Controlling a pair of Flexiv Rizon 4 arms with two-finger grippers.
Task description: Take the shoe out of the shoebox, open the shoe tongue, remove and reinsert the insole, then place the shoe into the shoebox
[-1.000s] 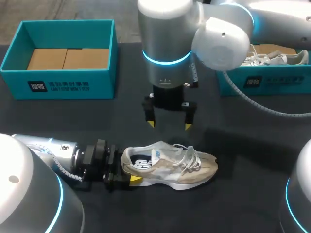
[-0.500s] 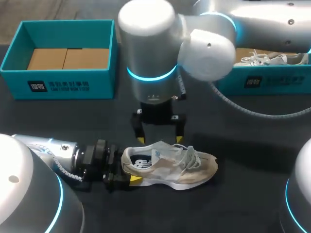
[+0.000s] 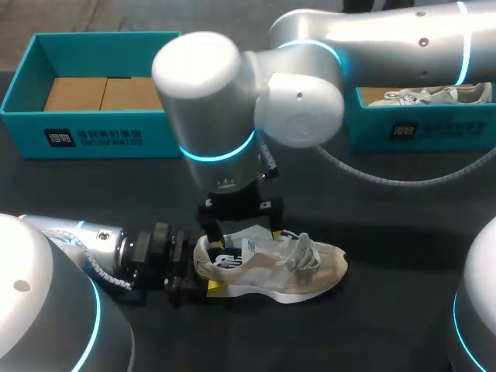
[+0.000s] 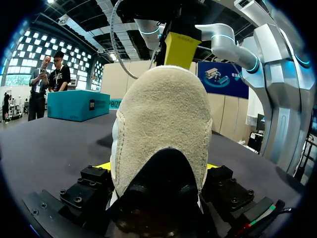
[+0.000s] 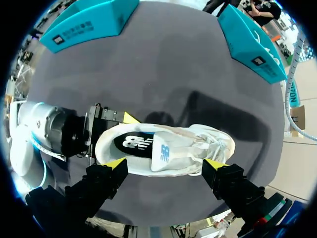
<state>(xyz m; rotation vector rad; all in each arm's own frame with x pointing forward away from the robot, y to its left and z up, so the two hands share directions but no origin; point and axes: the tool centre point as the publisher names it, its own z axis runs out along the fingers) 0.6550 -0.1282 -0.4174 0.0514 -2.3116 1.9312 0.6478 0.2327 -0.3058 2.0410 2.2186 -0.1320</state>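
While the left claw [image 3: 205,267] is closed on the heel of the shoe [image 3: 298,267] from its two sides, the shoe stands on its sole near the middle of the dark bench [image 3: 403,248], with the toe to the right and the heel to the left. The shoe is beige and white with pale laces, and its dark insole [image 5: 132,144] with a white mark shows in the opening. The right arm comes in from the far right and reaches past the middle. Its right claw [image 3: 244,236] hangs open just over the opening of the shoe, one yellow tip at each end of it; I cannot tell if they touch the shoe. At the far left stands a teal box [image 3: 101,138] with brown cardboard inside. At the far right stands a second teal box [image 3: 422,130], which holds another pale shoe [image 3: 422,95].
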